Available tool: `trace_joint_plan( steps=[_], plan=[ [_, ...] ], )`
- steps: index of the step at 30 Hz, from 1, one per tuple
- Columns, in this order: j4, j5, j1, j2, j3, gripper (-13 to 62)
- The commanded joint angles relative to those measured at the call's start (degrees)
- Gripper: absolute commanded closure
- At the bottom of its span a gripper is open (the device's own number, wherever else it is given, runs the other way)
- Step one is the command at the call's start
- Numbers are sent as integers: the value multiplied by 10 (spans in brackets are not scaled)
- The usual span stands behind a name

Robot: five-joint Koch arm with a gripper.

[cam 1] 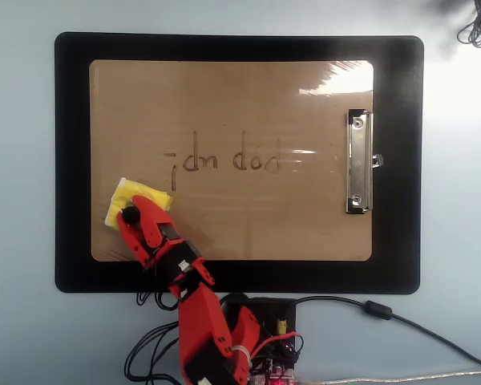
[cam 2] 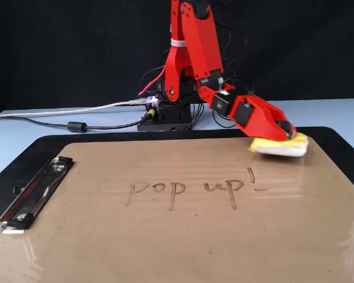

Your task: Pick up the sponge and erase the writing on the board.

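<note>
The yellow sponge (cam 1: 135, 197) (cam 2: 276, 148) is over the tan board (cam 1: 248, 96) (cam 2: 165, 247), slightly tilted, near its lower-left part in the overhead view. My red gripper (cam 1: 133, 215) (cam 2: 288, 133) comes down on it from above and is shut on the sponge. The dark writing (cam 1: 224, 160) (cam 2: 194, 187) runs across the board's middle in one short line. In the overhead view its exclamation mark lies just up and right of the sponge. Most of the sponge's near half is hidden under the fingers.
The board lies on a larger black mat (cam 1: 72, 160) (cam 2: 342, 147). A silver clip (cam 1: 357, 160) (cam 2: 35, 191) sits on the board's far end from the sponge. The arm's base (cam 1: 240, 337) (cam 2: 171, 112) and cables (cam 2: 76, 125) lie behind the mat.
</note>
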Motion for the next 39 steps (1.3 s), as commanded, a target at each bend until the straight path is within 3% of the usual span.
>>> trace_joint_plan(
  steps=[1,6,14,17,20,24,25,27,31,33,36,39],
  plan=[
    [-53,2,97,25,-11,570],
    [89,9,324,53,-29,570],
    [295,37,537,81,-125,570],
    [294,30,557,76,-99,570],
    [229,-9,562,1,-110,570],
    [165,-43,565,-227,-323,570],
    [165,-44,564,-240,-353,570],
    [165,-45,567,-195,-296,571],
    [164,-47,565,31,-24,570],
    [165,-49,565,90,35,571],
    [163,-56,565,-24,-75,571],
    [151,-55,565,-207,-271,571]
  ],
)
